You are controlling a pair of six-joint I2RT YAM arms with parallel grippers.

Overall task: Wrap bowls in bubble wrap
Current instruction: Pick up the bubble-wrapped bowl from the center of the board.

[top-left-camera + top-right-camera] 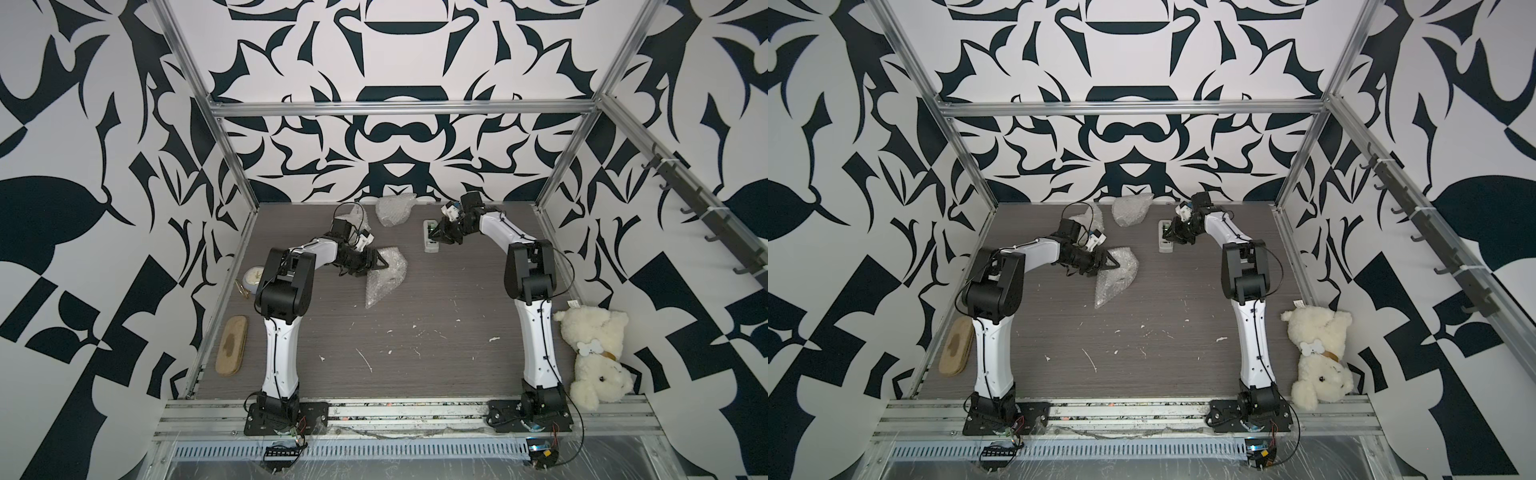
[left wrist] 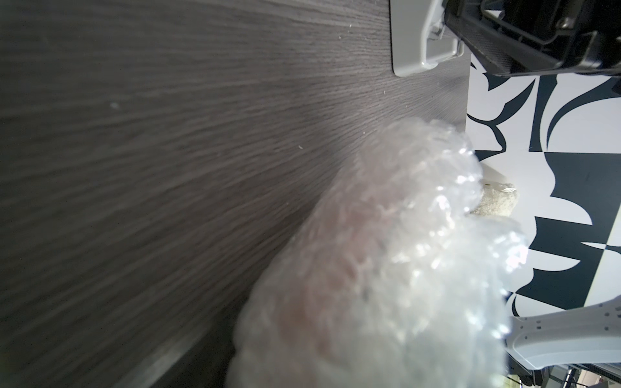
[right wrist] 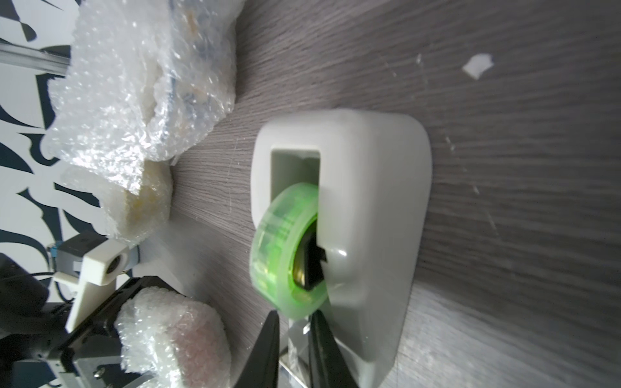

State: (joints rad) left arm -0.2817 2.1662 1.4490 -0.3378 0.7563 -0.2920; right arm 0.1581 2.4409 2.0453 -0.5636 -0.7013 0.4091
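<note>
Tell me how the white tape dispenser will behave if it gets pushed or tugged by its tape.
The tape dispenser looks thick-walled and rigid with a broad base, so it probably slides rather than tips. Its glossy shell may slip under fingers. The green tape roll stands proud of its slot and might lift out.

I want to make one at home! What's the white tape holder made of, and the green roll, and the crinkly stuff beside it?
The tape holder looks like hard plastic, perhaps ceramic: smooth, glossy, with a bright glint. The green roll seems see-through plastic tape; it glows with light. The bubble wrap is clear, shiny plastic film covered in little bubbles.
</note>
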